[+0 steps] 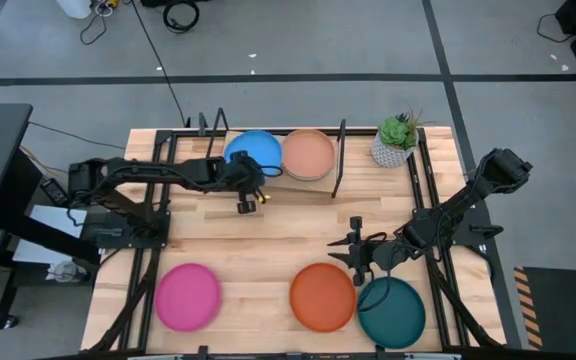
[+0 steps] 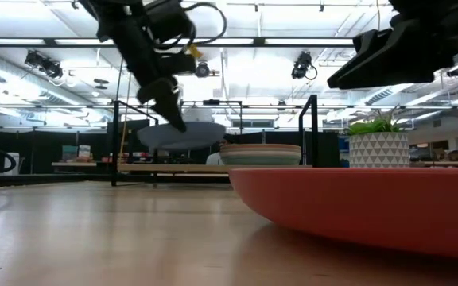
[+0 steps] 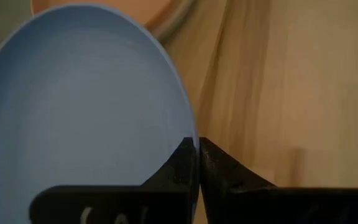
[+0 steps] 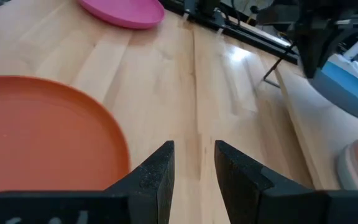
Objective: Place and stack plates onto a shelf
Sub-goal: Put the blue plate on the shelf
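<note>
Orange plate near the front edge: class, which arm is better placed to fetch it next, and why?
Probably the right. Its open hand hovers beside the orange plate, while the left hand is far off at the shelf, shut on the blue plate.

Lab hall, ceiling strip lights point(image 2: 237, 44) (rows), floor cables point(image 1: 173, 15)

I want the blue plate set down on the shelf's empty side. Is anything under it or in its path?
Nothing visible blocks it. The left tool holds the blue plate over the shelf, beside the stack; the board beneath looks bare.
</note>
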